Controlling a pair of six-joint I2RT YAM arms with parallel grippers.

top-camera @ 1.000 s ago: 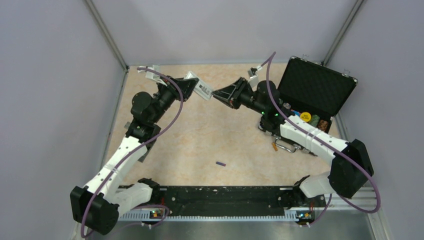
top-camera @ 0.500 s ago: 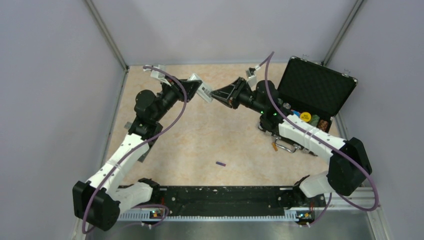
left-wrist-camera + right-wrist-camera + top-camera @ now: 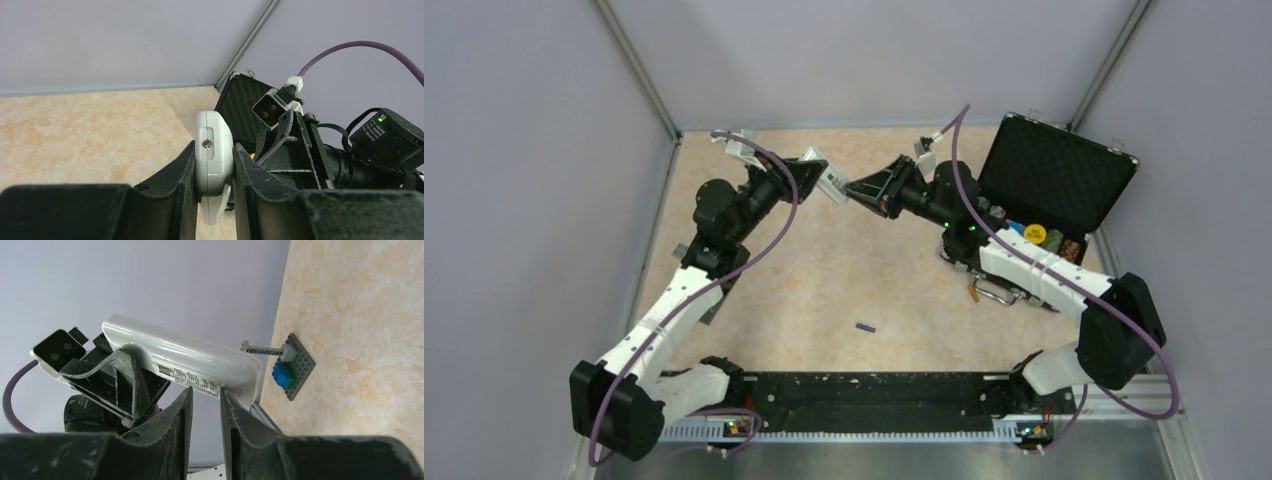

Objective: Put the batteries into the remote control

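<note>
Two grippers meet mid-air: left gripper (image 3: 214, 147) clenches the remote control (image 3: 213, 125) steady so right gripper (image 3: 205, 391), jaws narrowed, grip unclear, can work its back; two batteries lie on the table (image 3: 844, 270).

remote control (image 3: 214, 150): glossy smooth white plastic
right gripper (image 3: 205, 392) fingers (image 3: 175, 432): matt blk plastic, scuffed
table (image 3: 854, 270): smooth, marble-look
case lid (image 3: 1054, 175): blk foam lining

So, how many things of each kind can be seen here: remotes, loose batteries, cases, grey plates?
remote: 1
battery: 2
case: 1
grey plate: 1
Total: 5
</note>
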